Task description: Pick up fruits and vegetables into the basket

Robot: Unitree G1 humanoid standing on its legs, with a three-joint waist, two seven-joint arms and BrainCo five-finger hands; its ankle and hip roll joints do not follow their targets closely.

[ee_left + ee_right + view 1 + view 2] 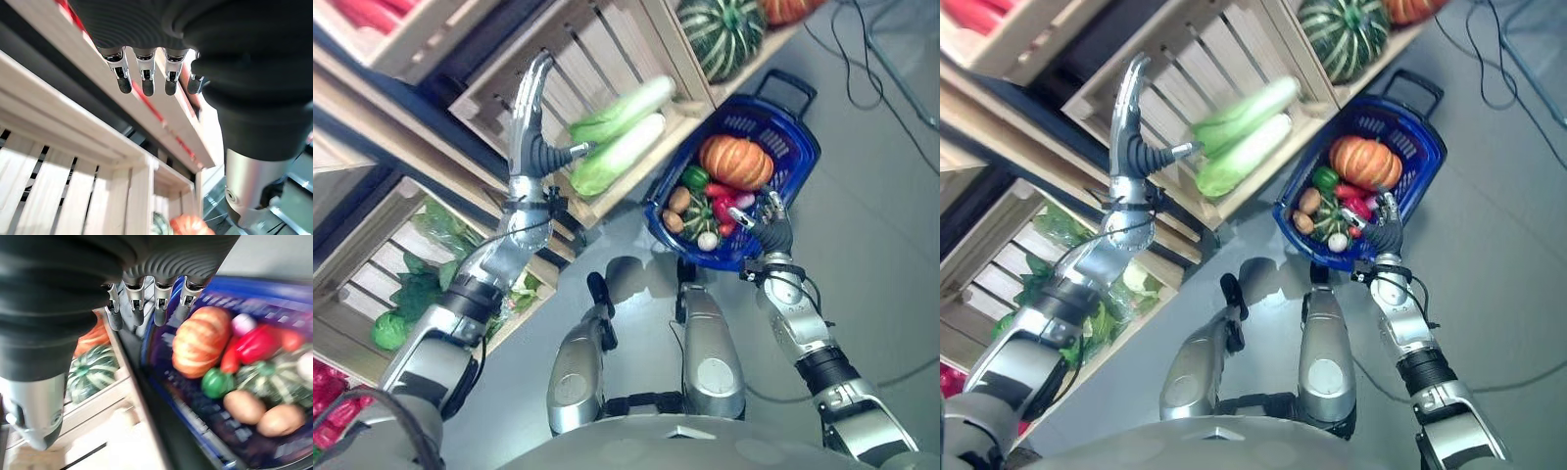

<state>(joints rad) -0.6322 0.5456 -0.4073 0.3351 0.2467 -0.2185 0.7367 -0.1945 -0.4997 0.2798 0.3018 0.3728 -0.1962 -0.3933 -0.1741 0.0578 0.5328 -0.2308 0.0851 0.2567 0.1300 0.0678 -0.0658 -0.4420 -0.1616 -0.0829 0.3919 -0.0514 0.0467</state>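
Left eye view: left hand point(530, 108) fingers straight, empty, above cabbages point(619, 134); right hand point(766, 227) seemingly loose at basket point(800, 137). Best lowered squarely.

grey floor point(881, 225), tiered wooden crates point(607, 59)

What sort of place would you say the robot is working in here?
Probably a produce stall or a mock grocery shop: wooden crates hold cabbages and a squash, and a blue basket stands filled with vegetables.

Pale, rough slatted wooden crates point(607, 59) stand by a glossy blue perforated plastic basket point(793, 137).
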